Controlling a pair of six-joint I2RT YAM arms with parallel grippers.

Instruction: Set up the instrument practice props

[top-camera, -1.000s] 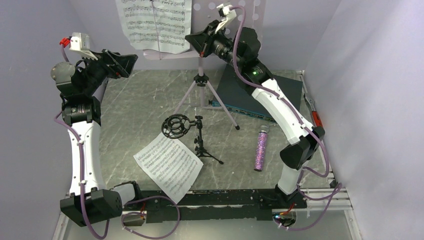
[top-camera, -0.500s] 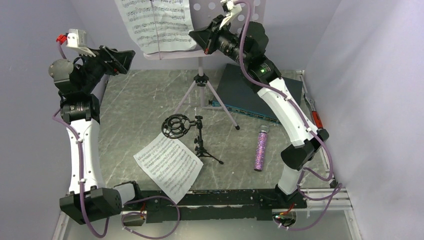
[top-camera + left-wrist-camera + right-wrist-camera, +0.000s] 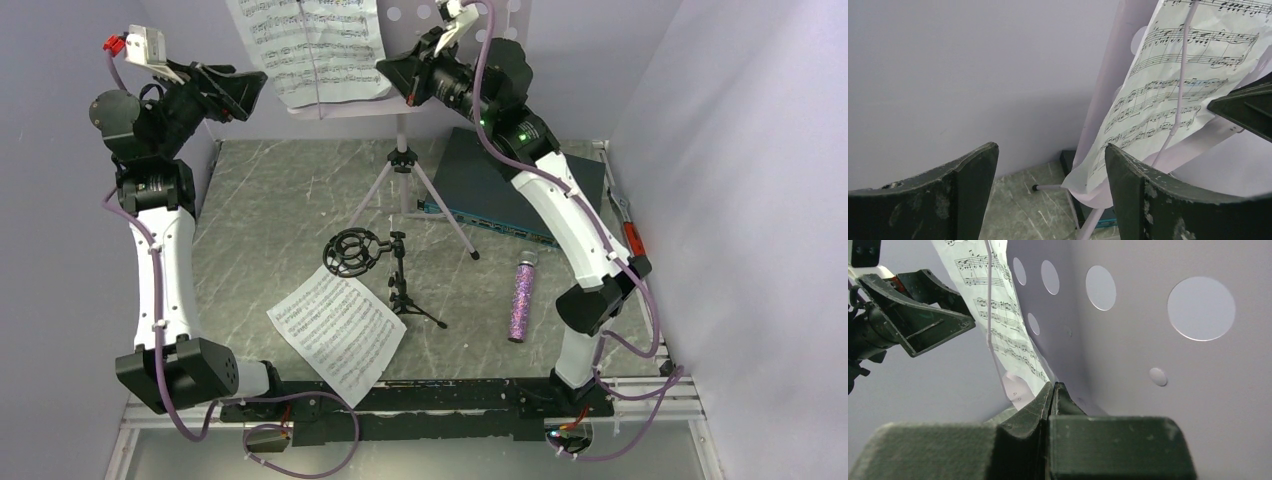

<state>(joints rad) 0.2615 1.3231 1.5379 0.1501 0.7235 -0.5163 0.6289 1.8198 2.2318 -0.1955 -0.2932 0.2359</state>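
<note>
The music stand [image 3: 402, 158] rises at the table's [image 3: 280, 200] 12 o'clock edge and carries a sheet-music page [image 3: 310, 50]. The left gripper [image 3: 235, 90], jaws spread and empty, hangs at the page's 9 o'clock. The right gripper [image 3: 395, 75], jaws pressed together, sits at its 3 o'clock, perhaps touching the stand.

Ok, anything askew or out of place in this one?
The page on the stand sits slightly crooked, its lower edge resting on the ledge. The other page and microphone lie flat on the table.
</note>
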